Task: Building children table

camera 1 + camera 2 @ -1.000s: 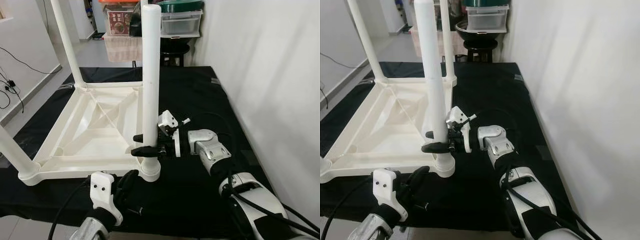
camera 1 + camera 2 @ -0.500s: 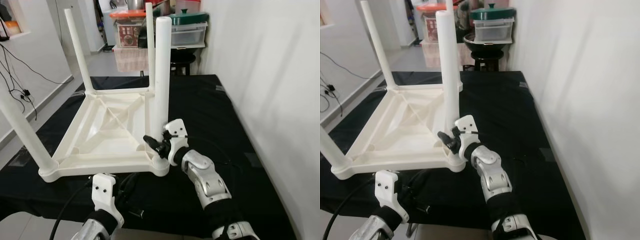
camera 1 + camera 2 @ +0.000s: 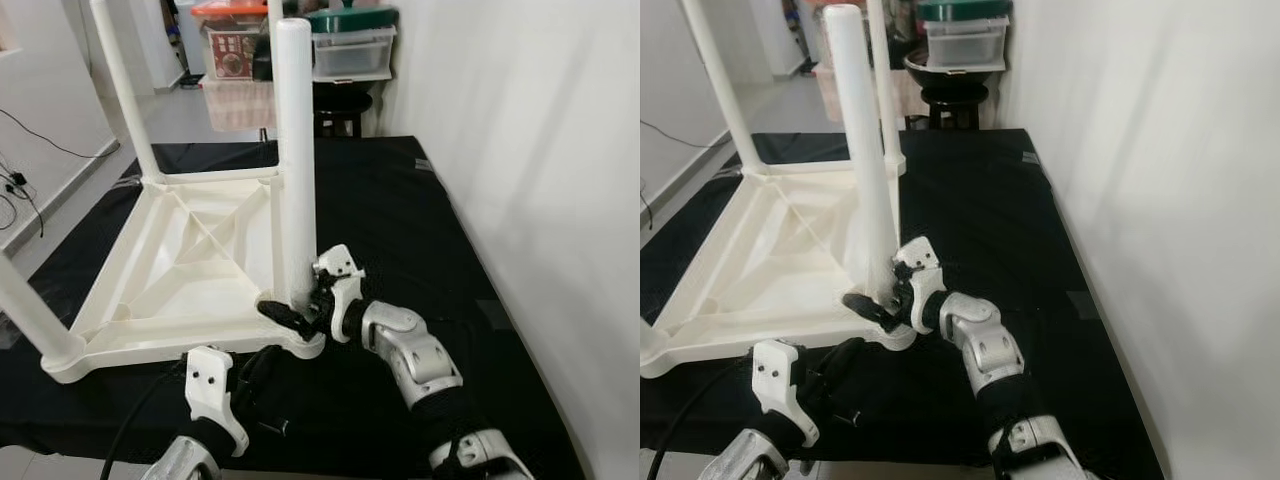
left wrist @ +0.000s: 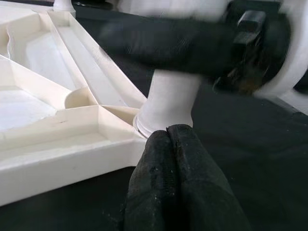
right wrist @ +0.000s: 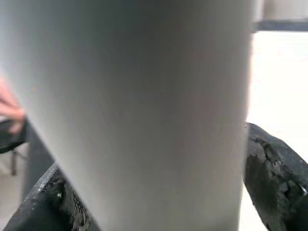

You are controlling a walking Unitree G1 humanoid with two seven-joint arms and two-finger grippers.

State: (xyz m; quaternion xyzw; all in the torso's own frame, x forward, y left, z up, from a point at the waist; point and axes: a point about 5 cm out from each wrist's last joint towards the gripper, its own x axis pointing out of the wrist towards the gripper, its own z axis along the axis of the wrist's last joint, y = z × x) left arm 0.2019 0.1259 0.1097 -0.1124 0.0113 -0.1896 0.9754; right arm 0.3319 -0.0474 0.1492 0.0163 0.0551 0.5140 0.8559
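Black mat [image 3: 400, 200]: covered a table top beside a white wall [image 3: 540, 150], and carried the whole job
Children table [image 3: 180, 260]: white plastic, lay upside down on the mat, its ribbed underside facing up, legs standing upward from the corners
Near leg [image 3: 296, 150]: a white tube, upright in the corner socket [image 3: 300, 340] closest to the robot; in the right wrist view it stood very close to the camera between the two black fingers [image 5: 274, 183]
Far legs [image 3: 125, 90]: stood at the rear corners; another leg [image 3: 25, 310] rose at the near left corner
Storage boxes [image 3: 345, 45]: stacked beyond the mat at the back, next to a dark stool [image 3: 345, 105]
Right pincer [image 3: 295, 312]: reached in from the right, low on the near leg just above the socket, its fingers either side of the tube and closed around it
Left pincer [image 4: 174, 139]: hung low in front of the table's near edge, close to the same corner; fingers pressed together, holding nothing, tips just short of the socket
Cable [image 3: 140, 420]: black, ran along the left arm
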